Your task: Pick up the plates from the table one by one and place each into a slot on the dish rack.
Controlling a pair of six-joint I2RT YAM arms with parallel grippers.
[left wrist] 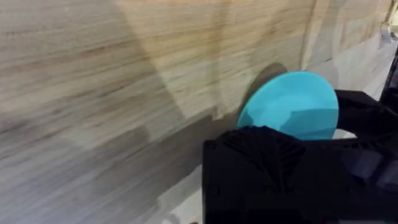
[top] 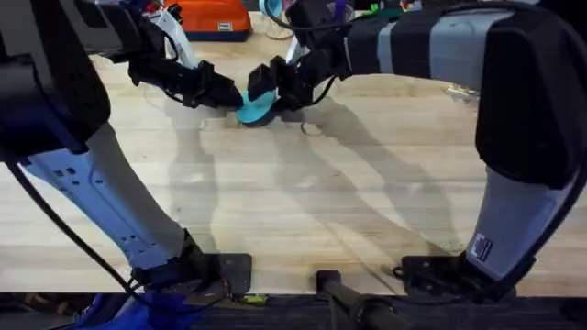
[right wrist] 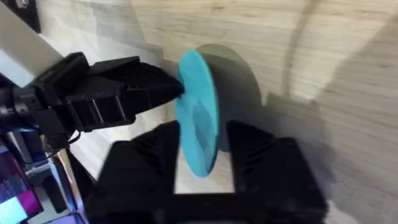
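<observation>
Seen from overhead, far middle of the table (top: pixel 303 202): 1 bright blue plate (top: pixel 256 104) held up on edge between 2 grippers, above the pale planks, with its shadow just beneath. Left gripper (top: pixel 229 94) reaching in from the left side, black fingers meeting the plate's left rim. Right gripper (top: pixel 271 84) reaching in from the right side, fingers straddling the plate's upper part.

From the right wrist: plate (right wrist: pixel 198 121) standing edge-on, tilted slightly, sitting in the gap between the right gripper's (right wrist: pixel 202 146) 2 black fingers, 1 finger (right wrist: pixel 155 152) to each face, not yet clenched on the plate. Other arm's gripper (right wrist: pixel 177 88) coming in from the side, its tip touching the plate's rim; hard to say there whether pinching or merely pressed against it.

From the left wrist: round blue face of the plate (left wrist: pixel 291 102) rising behind a black finger (left wrist: pixel 267 162) of the left gripper (left wrist: pixel 311 140), table grain beyond. Grasp of the left gripper cannot be told: contact point hidden behind its own body.

An orange box (top: pixel 216 16) at the table's far edge, behind the left arm.
</observation>
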